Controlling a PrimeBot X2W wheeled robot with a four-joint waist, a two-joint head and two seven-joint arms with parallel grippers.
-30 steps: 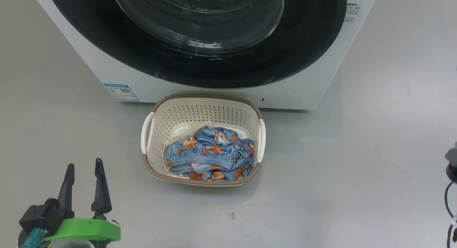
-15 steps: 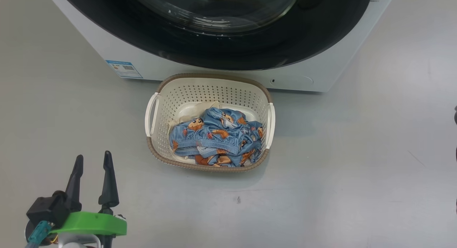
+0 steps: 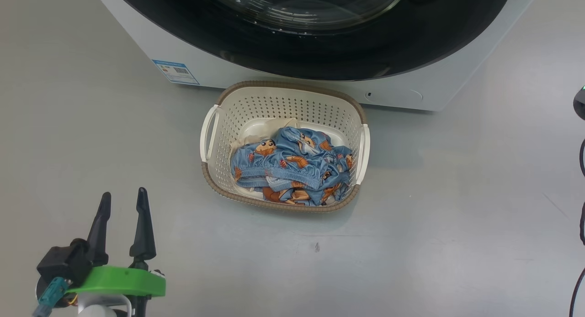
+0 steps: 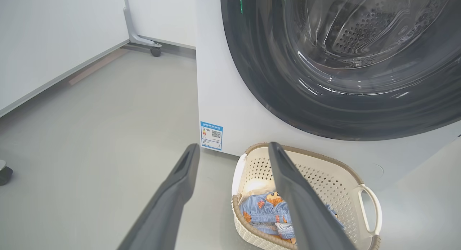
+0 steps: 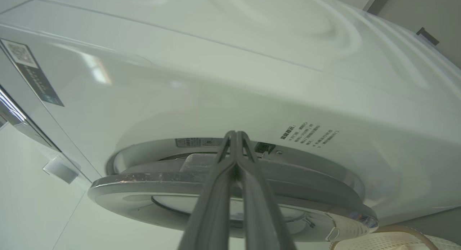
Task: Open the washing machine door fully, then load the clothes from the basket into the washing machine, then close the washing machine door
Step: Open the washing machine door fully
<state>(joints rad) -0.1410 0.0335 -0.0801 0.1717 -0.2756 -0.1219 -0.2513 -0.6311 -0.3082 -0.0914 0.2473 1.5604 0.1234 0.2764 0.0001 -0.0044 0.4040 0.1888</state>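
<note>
Soft light-blue cartoon-print clothes (image 3: 292,171) lay heaped in the cream perforated plastic basket (image 3: 288,108) before the white washing machine (image 3: 219,70), probably light and floppy, best pinched at a fold, while the left hand (image 3: 124,193) stood wide and the right hand (image 5: 236,133) closed.

Bright even o/h light, soft shadows, glare on door (image 4: 345,62), wrist views w/ edge warp

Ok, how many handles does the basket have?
2. The left handle is on the left wall of the basket, the right handle on its right wall. No part of the rim is hidden, so there are probably no more.
</note>
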